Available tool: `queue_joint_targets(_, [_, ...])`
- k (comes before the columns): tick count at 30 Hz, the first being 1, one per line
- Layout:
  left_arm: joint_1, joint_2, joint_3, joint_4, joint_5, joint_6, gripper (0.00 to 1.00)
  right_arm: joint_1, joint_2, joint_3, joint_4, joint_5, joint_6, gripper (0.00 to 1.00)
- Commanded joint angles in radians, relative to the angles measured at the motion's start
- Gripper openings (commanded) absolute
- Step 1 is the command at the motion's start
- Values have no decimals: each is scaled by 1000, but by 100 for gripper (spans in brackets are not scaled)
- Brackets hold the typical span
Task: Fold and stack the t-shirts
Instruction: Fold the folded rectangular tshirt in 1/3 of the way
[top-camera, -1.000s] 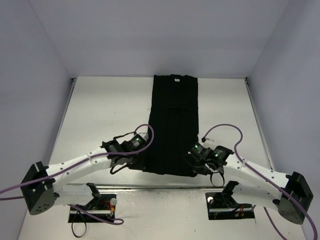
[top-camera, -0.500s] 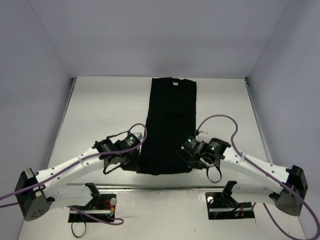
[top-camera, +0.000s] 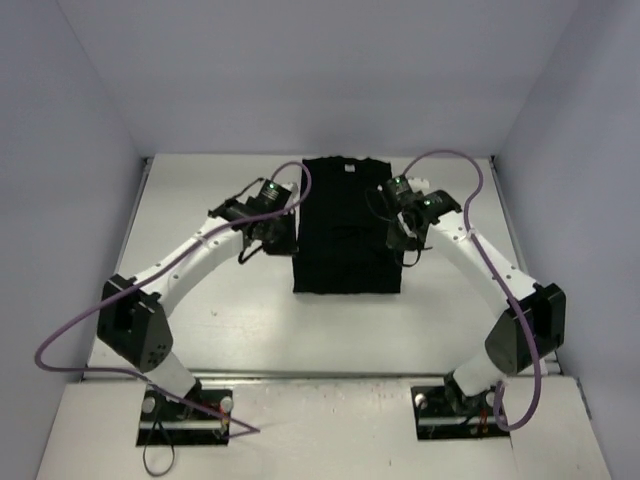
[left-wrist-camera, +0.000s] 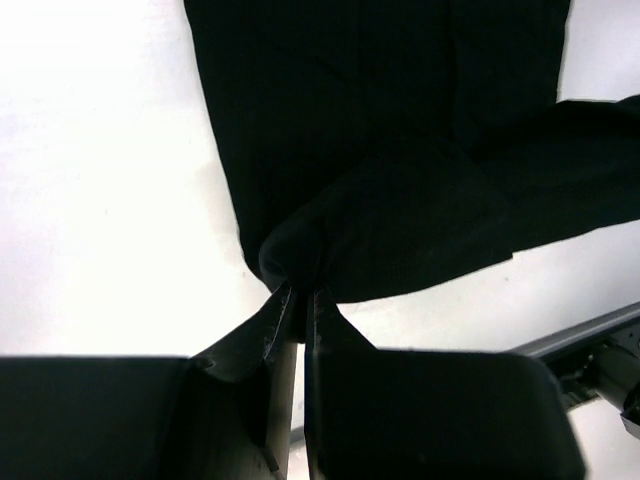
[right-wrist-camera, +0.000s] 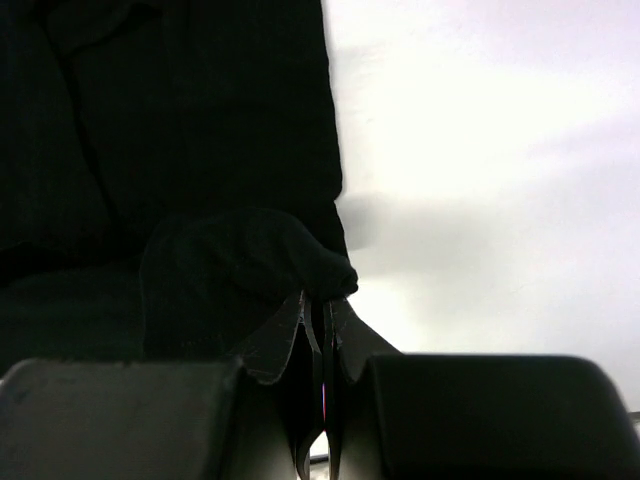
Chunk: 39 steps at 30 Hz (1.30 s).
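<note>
Tabletop (top-camera: 200, 310), pale grey, carrying one garment. Black t-shirt (top-camera: 347, 250), folded to a rectangle, lying at far centre, fold edge nearest. Left gripper (top-camera: 283, 228) clamped on its left edge, right gripper (top-camera: 392, 222) clamped on its right edge, seemingly the upper layer.

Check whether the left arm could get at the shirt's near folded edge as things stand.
Probably not yet: the left claw is shut on the t-shirt at a corner; once released, nothing blocks the way along the table.
</note>
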<state>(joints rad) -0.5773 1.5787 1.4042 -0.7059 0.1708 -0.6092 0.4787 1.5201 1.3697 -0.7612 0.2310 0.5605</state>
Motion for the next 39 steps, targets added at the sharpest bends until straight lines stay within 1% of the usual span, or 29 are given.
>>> queue_joint_targets(1, [30, 120, 140, 23, 26, 91, 0, -43, 105, 94, 11, 43, -143, 0])
queue_joint_targets(5, [65, 200, 218, 23, 40, 111, 0, -51, 199, 153, 33, 28, -173, 0])
queue_joint_targets(10, [98, 240, 269, 23, 48, 132, 0, -75, 265, 187, 54, 19, -195, 0])
queue_joint_targets(22, [112, 354, 374, 23, 61, 159, 0, -137, 396, 350, 57, -19, -243, 0])
queue_joint_targets(32, [141, 491, 465, 23, 69, 157, 0, -165, 549, 432, 67, -35, -274, 0])
queue_joint_targets(39, [148, 545, 543, 22, 67, 175, 0, -181, 621, 497, 74, -48, -289, 0])
